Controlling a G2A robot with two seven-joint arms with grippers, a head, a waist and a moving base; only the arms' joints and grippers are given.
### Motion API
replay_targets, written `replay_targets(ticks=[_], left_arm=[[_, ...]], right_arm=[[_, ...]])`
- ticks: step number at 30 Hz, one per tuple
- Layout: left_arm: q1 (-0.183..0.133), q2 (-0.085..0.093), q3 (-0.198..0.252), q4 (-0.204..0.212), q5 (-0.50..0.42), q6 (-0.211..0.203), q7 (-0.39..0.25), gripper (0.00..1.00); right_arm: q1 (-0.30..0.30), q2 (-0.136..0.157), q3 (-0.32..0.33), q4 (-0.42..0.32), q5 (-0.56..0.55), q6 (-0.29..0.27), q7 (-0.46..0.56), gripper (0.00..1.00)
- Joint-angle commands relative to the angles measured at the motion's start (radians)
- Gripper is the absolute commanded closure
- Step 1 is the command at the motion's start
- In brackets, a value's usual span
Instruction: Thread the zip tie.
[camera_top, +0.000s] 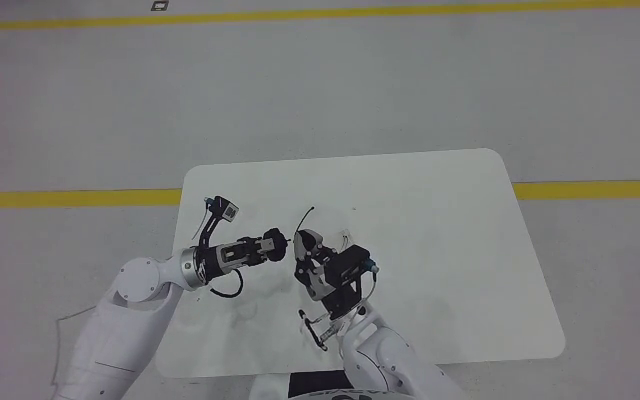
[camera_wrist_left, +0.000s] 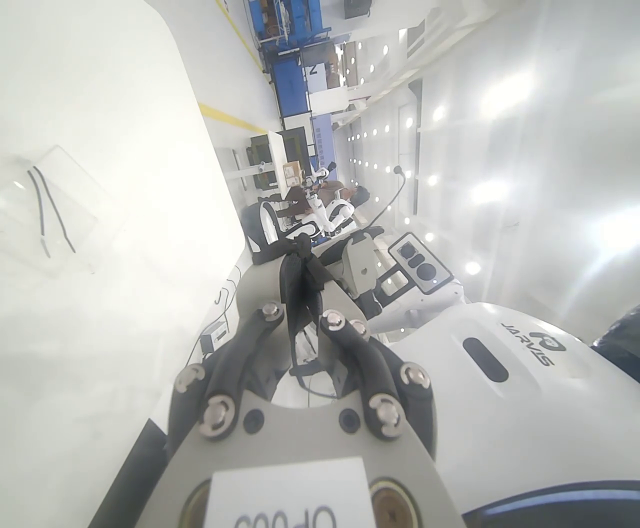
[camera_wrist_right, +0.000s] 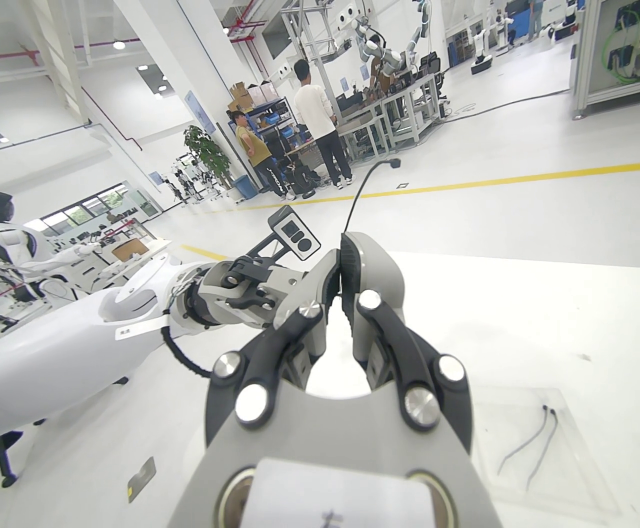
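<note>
My right gripper (camera_wrist_right: 341, 252) is shut on a black zip tie (camera_wrist_right: 357, 197), which rises from its fingertips in a curve to the head at the top end. From above, the zip tie (camera_top: 305, 218) arcs up from the right gripper (camera_top: 300, 247) near the middle of the white table (camera_top: 430, 220). My left gripper (camera_top: 281, 242) is just beside it, tips almost touching the right fingers. In the left wrist view the left gripper (camera_wrist_left: 301, 250) has its black fingers pressed together; what lies between them is hidden. The zip tie (camera_wrist_left: 389, 197) shows beyond.
A clear flat tray (camera_wrist_right: 575, 450) with two spare zip ties (camera_wrist_right: 530, 442) lies on the table beside the right arm; the left wrist view has the same tray (camera_wrist_left: 95, 215) and spare ties (camera_wrist_left: 50, 210). The table's front edge runs near both arms.
</note>
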Motion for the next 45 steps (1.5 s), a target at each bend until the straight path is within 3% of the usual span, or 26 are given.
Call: replay_targets(ticks=[1, 45], left_arm=[[0.0, 0.0, 0.0, 0.0, 0.0, 0.0, 0.0, 1.0], [0.0, 0.0, 0.0, 0.0, 0.0, 0.0, 0.0, 1.0]], right_arm=[[0.002, -0.002, -0.002, 0.004, 0.001, 0.003, -0.004, 1.0], [0.028, -0.02, -0.02, 0.051, 0.01, 0.03, -0.024, 1.0]])
